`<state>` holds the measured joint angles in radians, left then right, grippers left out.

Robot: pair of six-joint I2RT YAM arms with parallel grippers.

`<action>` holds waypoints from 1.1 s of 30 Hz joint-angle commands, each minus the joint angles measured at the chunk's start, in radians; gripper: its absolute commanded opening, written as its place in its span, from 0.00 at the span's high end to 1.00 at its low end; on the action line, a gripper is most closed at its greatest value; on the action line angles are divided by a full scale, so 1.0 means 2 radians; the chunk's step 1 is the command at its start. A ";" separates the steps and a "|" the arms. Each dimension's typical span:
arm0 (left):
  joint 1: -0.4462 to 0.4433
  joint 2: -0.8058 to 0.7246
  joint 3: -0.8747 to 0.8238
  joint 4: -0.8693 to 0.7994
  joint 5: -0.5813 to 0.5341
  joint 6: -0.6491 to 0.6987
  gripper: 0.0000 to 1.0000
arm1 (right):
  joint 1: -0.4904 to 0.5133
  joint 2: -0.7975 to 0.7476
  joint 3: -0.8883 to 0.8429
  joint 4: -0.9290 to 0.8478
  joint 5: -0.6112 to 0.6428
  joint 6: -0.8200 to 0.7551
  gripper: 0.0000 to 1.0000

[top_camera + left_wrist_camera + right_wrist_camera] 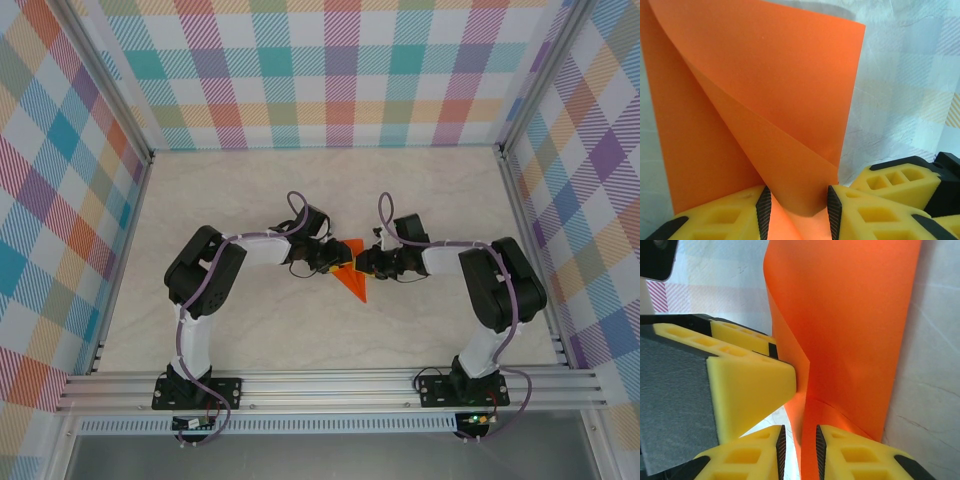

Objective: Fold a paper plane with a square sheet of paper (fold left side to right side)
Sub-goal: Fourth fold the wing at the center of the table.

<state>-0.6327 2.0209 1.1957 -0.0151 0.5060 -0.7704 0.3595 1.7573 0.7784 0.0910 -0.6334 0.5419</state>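
Standing curled between the two claws, the square sheet of paper (352, 276) rises off the desk (250, 190) in a loose, unflattened bend. In the left wrist view, one orange layer (765, 100) sweeps over another from upper left down to the left claw (797, 220). This claw is partly open, its black-faced yellow fingers (735, 217) at either side of the paper's lower corner, with the orange layers filling the gap. Just to that claw's right sit the right claw's yellow fingers (892, 181), near it but apart. In the right wrist view, the right claw (799, 452) is part open and closing, with the sheet's (855, 330) edge loose between its fingers, the paper running straight up and away from the fingertips. The left claw's fingers (752, 377) lie just to its left, touching the sheet. From above, the left claw (332, 260) and right claw (366, 264) face each other tip to tip, and the paper's pointed corner juts towards the arm bases. Pale marbled desk (935, 390) lies beyond, ringed by plaid walls (330, 70).
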 commanded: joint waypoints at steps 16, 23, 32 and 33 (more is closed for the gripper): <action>-0.003 -0.007 0.000 0.003 0.000 0.002 0.63 | -0.006 0.014 0.011 0.017 -0.009 0.004 0.91; -0.003 -0.009 -0.001 0.002 0.000 0.002 0.63 | -0.015 -0.001 0.001 0.004 0.013 -0.001 0.97; -0.003 -0.010 -0.002 0.002 -0.001 0.002 0.63 | -0.018 -0.006 -0.004 -0.017 0.034 -0.013 0.97; -0.003 -0.010 -0.001 0.001 0.000 0.002 0.63 | -0.018 -0.007 -0.005 -0.019 0.037 -0.013 0.97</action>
<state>-0.6327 2.0209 1.1957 -0.0151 0.5060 -0.7704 0.3286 1.7767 0.7830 0.0738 -0.5831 0.5385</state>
